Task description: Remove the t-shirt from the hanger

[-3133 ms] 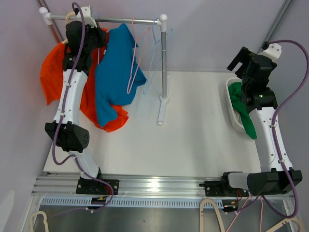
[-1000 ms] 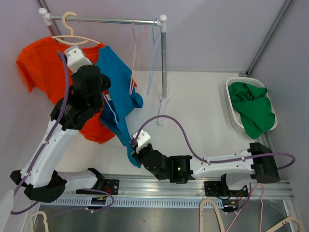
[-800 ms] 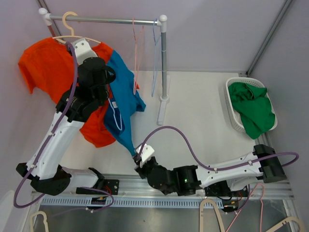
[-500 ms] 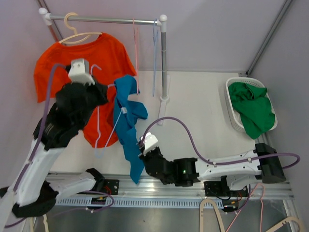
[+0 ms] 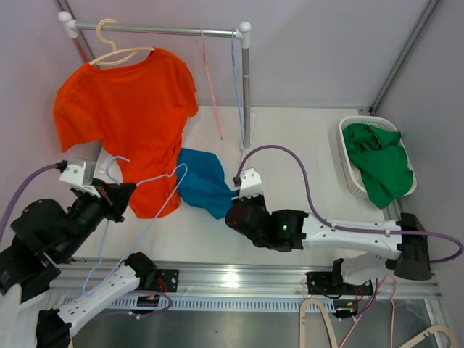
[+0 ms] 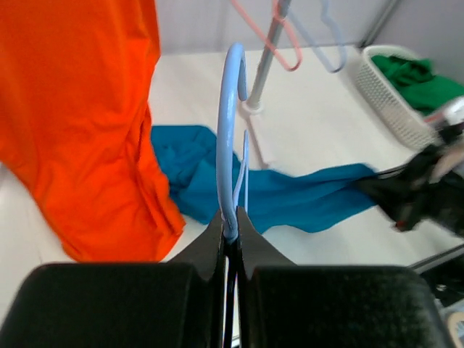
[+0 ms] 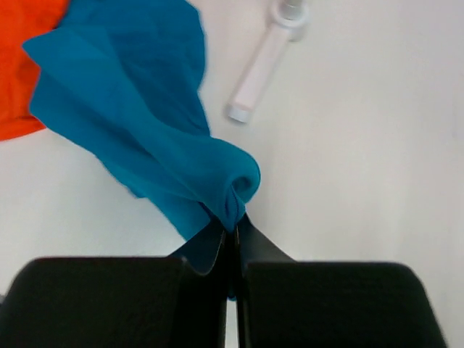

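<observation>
- Blue shirt (image 5: 205, 187) is off the hanger (image 5: 156, 180). It is held up by the right claw near the foot of the rack (image 5: 245, 87), just beside the hem of the orange shirt (image 5: 130, 101).
- Right claw (image 7: 233, 229) is clamped on a fold of the blue cloth.
- Left claw (image 6: 230, 230) is closed on the hanger just below its hook. The pale-blue wire carries no cloth.
- Removal looks done, by my reading. Probably left: let go of the shirt, perhaps into the basket (image 5: 349, 174) with the green one (image 5: 377, 163), and put the hanger away.
- Orange shirt hangs from the rack on a cream hanger (image 5: 119, 52), with neither claw on it.
- No brand, label or legible writing seen.
</observation>
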Controlling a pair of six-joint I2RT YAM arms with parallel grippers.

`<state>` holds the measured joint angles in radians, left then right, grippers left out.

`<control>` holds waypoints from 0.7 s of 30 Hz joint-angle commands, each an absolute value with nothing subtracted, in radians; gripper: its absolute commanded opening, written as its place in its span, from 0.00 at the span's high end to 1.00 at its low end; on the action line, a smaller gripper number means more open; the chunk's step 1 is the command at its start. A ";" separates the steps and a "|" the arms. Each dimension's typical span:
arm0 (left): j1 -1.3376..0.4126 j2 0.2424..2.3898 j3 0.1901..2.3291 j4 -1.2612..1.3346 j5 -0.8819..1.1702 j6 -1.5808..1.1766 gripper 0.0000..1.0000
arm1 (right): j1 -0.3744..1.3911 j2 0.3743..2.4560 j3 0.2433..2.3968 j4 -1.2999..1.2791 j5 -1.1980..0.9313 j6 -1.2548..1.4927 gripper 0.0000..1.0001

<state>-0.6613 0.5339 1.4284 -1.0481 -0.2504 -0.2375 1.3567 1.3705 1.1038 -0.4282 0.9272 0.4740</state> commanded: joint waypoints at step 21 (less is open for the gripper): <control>-0.649 0.676 1.161 -0.722 -0.112 -0.206 0.99 | -0.039 1.645 2.293 -0.520 0.118 0.260 1.00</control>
